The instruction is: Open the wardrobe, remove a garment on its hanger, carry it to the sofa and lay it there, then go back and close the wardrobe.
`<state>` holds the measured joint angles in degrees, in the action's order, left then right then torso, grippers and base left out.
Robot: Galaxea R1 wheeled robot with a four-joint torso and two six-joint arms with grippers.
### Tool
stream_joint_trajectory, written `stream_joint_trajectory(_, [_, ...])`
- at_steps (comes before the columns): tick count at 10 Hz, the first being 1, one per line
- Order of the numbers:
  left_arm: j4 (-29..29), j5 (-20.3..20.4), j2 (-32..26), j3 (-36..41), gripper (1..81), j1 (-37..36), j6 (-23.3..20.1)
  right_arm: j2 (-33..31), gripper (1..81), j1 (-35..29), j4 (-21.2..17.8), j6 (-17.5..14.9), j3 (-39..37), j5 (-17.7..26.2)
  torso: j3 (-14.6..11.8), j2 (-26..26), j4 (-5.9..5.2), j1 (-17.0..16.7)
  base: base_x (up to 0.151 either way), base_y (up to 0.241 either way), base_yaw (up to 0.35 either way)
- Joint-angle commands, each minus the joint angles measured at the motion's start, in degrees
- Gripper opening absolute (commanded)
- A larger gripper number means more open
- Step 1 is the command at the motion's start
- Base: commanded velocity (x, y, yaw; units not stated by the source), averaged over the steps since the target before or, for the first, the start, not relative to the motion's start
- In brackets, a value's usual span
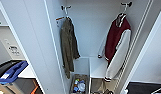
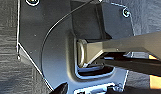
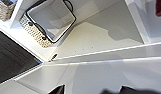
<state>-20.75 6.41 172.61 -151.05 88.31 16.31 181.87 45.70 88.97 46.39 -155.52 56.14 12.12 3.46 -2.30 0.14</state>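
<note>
Tall white wardrobe (image 1: 33, 37) stands open; maroon white-sleeved jacket (image 1: 117, 45) on thin white hanger (image 1: 124, 10) hangs right of olive-green jacket (image 1: 69, 46); a careless lift could snag the hook; both grippers open

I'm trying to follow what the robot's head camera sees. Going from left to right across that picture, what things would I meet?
Blue item on the white surface at the lower left → open wardrobe door → olive-green jacket → basket of small items at the wardrobe's bottom → maroon jacket with white sleeves on its white hanger.
</note>
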Motion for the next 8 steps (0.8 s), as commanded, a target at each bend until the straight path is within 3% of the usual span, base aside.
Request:
stream_joint_trajectory(1, [-1.3, -2.9, 0.3, 0.1, 81.1, -1.3, -0.6, 1.4, 81.1, -6.5, 2.3, 1.5, -0.7, 7.8, 0.0, 0.0, 0.0, 0.0, 0.0, 0.0, 0.0])
stream_joint_trajectory(5, [-1.4, -2.9, 0.3, 0.1, 81.1, -1.3, -0.6, 0.2, 81.1, -4.7, 0.7, 1.7, 0.4, 6.7, 0.0, 0.0, 0.0, 0.0, 0.0, 0.0, 0.0])
stream_joint_trajectory(8, [-1.5, -2.9, 0.3, 0.1, 81.1, -1.1, -0.6, -2.5, 81.1, -4.1, -0.4, 1.7, -2.9, 7.6, 0.0, 0.0, 0.0, 0.0, 0.0, 0.0, 0.0])
